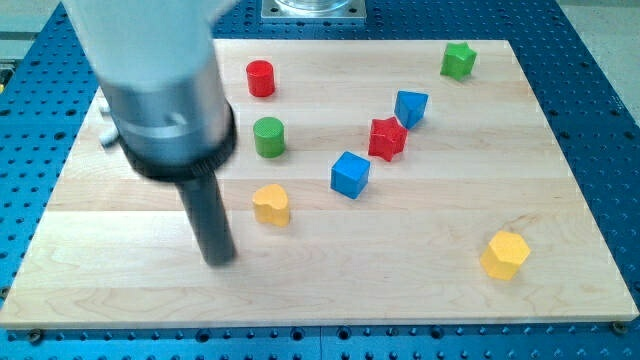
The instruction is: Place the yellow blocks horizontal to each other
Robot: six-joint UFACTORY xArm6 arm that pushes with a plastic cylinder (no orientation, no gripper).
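Note:
A yellow heart-shaped block (271, 205) lies left of the board's middle. A yellow hexagonal block (504, 254) lies near the view's bottom right, lower than the heart. My tip (219, 260) rests on the board just left of and slightly below the yellow heart, a small gap apart from it. The wide grey arm body above the rod hides the board's upper left.
A red cylinder (260, 77) and a green cylinder (268, 136) stand above the yellow heart. A blue cube (350, 174), a red star (387, 138) and a blue triangular block sit near the middle. A green star (458, 60) is at the top right.

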